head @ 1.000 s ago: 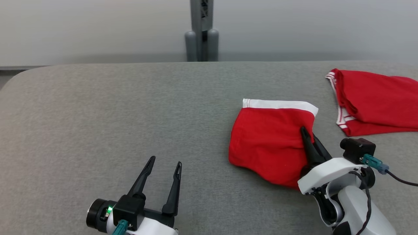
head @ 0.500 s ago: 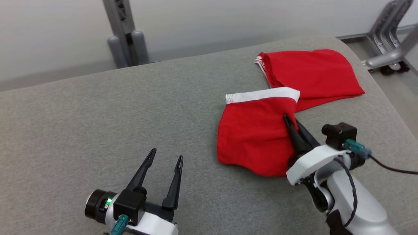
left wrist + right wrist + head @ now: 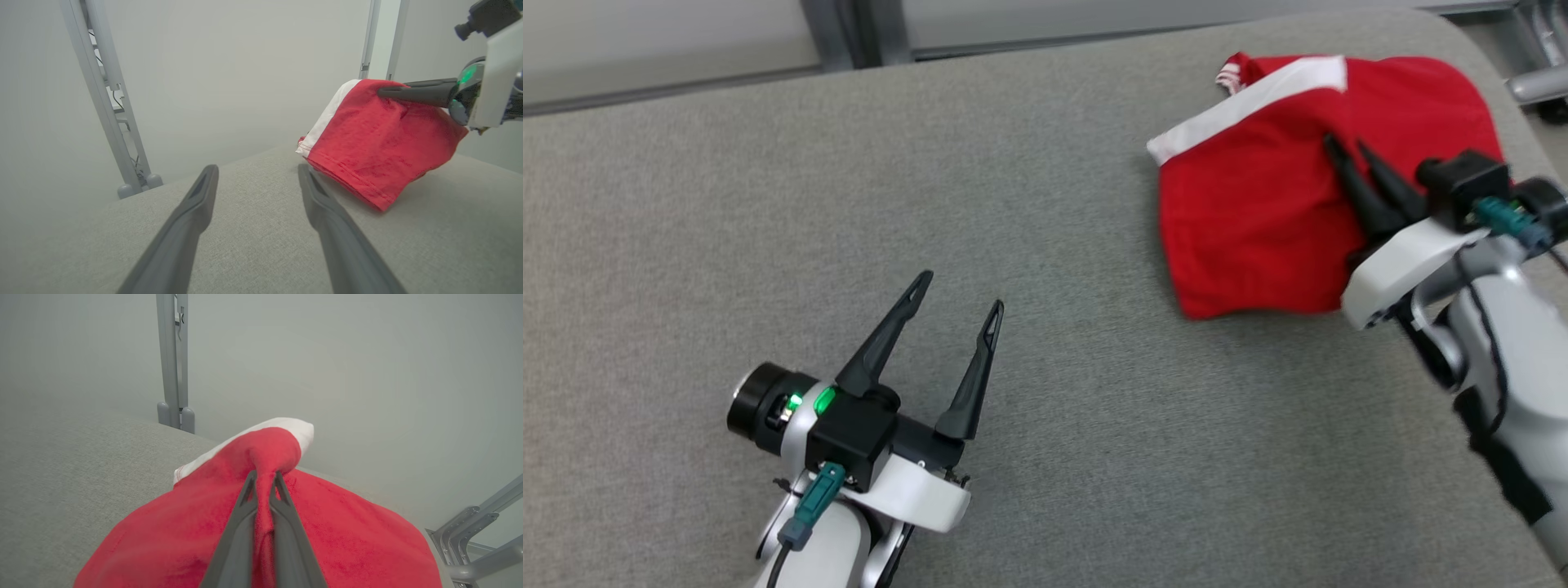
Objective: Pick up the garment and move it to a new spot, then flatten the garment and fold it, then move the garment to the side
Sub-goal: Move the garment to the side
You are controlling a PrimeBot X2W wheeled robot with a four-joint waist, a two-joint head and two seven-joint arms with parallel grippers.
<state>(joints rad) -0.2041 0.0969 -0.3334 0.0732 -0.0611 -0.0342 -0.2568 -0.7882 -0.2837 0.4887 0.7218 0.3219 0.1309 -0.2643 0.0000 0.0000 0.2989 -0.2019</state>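
Pinching a bunched fold of the red garment [image 3: 1241, 229], jaws of the right gripper [image 3: 1346, 147] are holding it half-lifted near the counter [image 3: 1013, 163] far right corner. Cloth is looking soft, light, droopy; gripping by the waistband seems best. Left gripper [image 3: 961, 292] jaws are hanging open, empty.

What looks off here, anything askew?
The folded red garment hangs bunched and tilted from the shut right gripper, its white waistband slanted, overlapping a second red garment at the table's far right corner.
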